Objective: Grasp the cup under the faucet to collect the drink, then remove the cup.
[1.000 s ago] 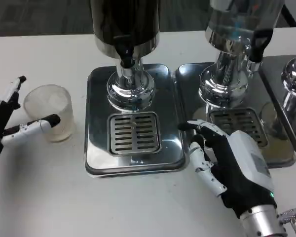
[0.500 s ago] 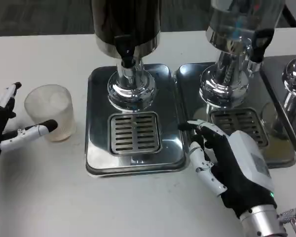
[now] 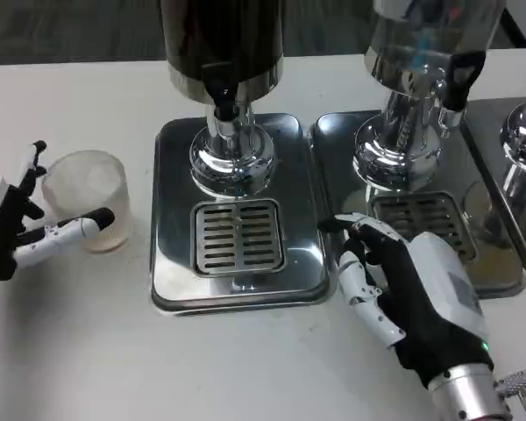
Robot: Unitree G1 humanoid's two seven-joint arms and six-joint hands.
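Head view: the left hand (image 3: 17,230), fingers spread wide, is seen returned around the cup (image 3: 86,201) near the worktop's left edge; no grip is confirmed. The right hand (image 3: 403,289) is unmoved, holding nothing.

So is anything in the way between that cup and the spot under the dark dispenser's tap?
Nothing visible. The cup stands on the table left of the tray, with the left robot hand around it. The grate under the tap is bare.
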